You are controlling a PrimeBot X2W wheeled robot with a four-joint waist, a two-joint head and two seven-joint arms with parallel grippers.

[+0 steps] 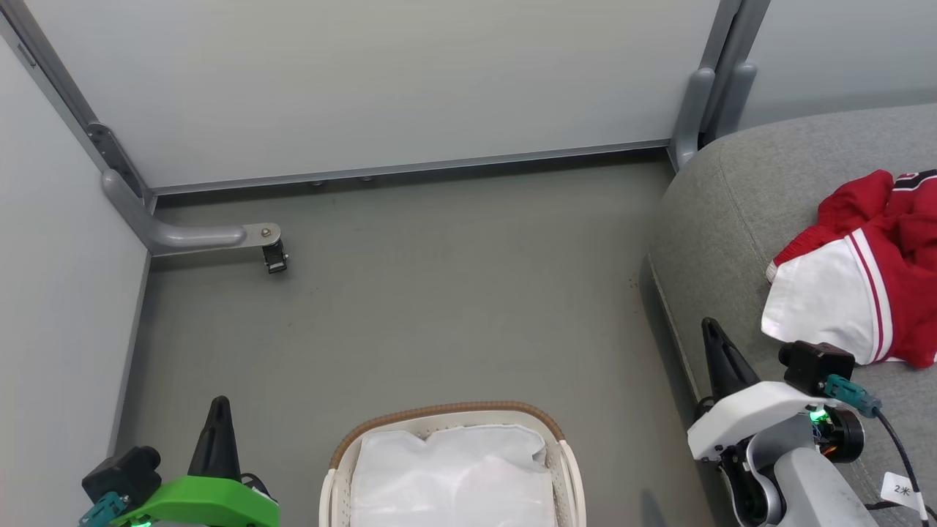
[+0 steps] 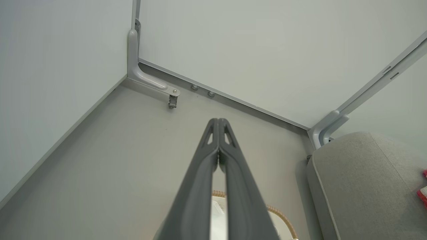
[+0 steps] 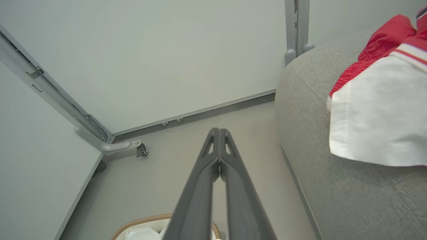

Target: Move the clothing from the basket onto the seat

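Red-and-white shiny clothing (image 1: 871, 271) lies crumpled on the grey woven couch (image 1: 732, 219) — on the smooth grey floor (image 1: 454, 293), walled by pale panels (image 1: 366, 80), stands the oval white plastic basket (image 1: 454, 411), left gripper (image 1: 219, 404) and right gripper (image 1: 708, 326) pinched tight, empty.

the clothing (image 1: 842, 293) runs off the right edge, the basket (image 1: 439, 407) off the bottom.

The left gripper (image 1: 218, 410) has two long dark grey fingers (image 2: 200, 186) that taper to a point, each with a triangular cutout near its tip. Behind it sit a bright green shell (image 1: 205, 501), a black camera block (image 1: 123, 472) and a teal connector (image 1: 102, 506). The right gripper (image 1: 710, 329) has a white shell (image 1: 754, 413) with a small green light (image 1: 816, 417). A black cable (image 1: 897, 450) carries a white tag (image 1: 902, 490).
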